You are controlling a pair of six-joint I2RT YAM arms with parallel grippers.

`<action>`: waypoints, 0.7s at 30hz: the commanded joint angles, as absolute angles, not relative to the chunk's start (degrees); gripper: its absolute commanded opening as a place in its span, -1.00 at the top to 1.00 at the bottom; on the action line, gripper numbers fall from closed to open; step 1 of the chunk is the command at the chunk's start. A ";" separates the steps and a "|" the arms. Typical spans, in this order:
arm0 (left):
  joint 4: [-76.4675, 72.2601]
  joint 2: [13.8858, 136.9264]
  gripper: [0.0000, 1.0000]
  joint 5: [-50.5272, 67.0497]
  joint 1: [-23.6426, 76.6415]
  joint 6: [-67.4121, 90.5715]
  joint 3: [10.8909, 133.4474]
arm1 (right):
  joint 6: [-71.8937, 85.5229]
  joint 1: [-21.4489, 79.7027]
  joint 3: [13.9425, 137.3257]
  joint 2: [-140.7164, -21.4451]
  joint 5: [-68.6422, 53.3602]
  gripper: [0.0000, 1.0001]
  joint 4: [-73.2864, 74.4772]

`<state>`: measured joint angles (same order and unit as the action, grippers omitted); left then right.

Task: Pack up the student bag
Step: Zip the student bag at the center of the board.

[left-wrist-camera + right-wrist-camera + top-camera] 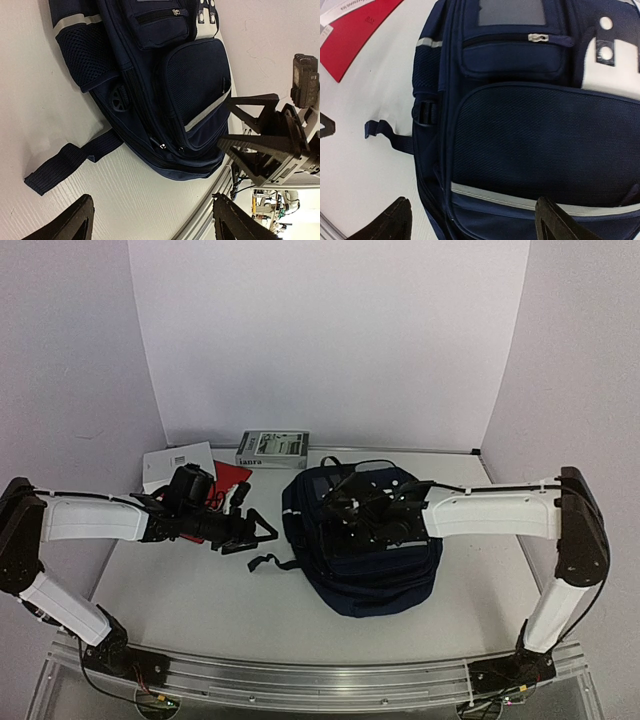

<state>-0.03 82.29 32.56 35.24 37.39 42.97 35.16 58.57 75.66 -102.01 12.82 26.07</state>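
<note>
Items counted: one student bag, contents unseen, one red sheet, one white sheet, one box; left gripper and right gripper are spread wide, nothing gripped.

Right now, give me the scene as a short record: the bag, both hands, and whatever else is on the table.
bag: navy student bag, lying flat on the table, front pockets up
left hand: open, empty, beside the bag on the left arm's side, not touching it
right hand: open, empty, over the bag's front pocket
loose strap: on the table, running toward the left hand
left of the bag: red folder, white sheet
behind the bag: small box
</note>
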 commanded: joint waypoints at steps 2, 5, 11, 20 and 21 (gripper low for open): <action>0.64 78.08 -0.64 30.28 35.16 37.60 41.63 | 39.52 60.23 80.00 -108.35 21.37 -0.51 29.34; 2.49 76.18 -0.65 29.41 35.16 37.72 40.85 | 39.13 61.36 82.05 -111.77 22.88 -0.42 30.15; 4.12 74.18 -0.69 27.05 35.07 38.49 39.87 | 38.62 63.04 86.52 -118.67 26.96 -0.39 33.45; 5.59 73.35 -0.75 24.88 35.07 36.47 40.91 | 42.66 63.13 89.36 -122.48 36.26 0.50 38.80; 5.38 73.52 -0.75 25.29 35.07 35.53 41.16 | 42.63 63.14 89.50 -121.63 36.50 0.63 38.80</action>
<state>4.90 74.88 25.94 35.24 38.23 40.36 40.50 64.12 88.53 -121.80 31.74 35.01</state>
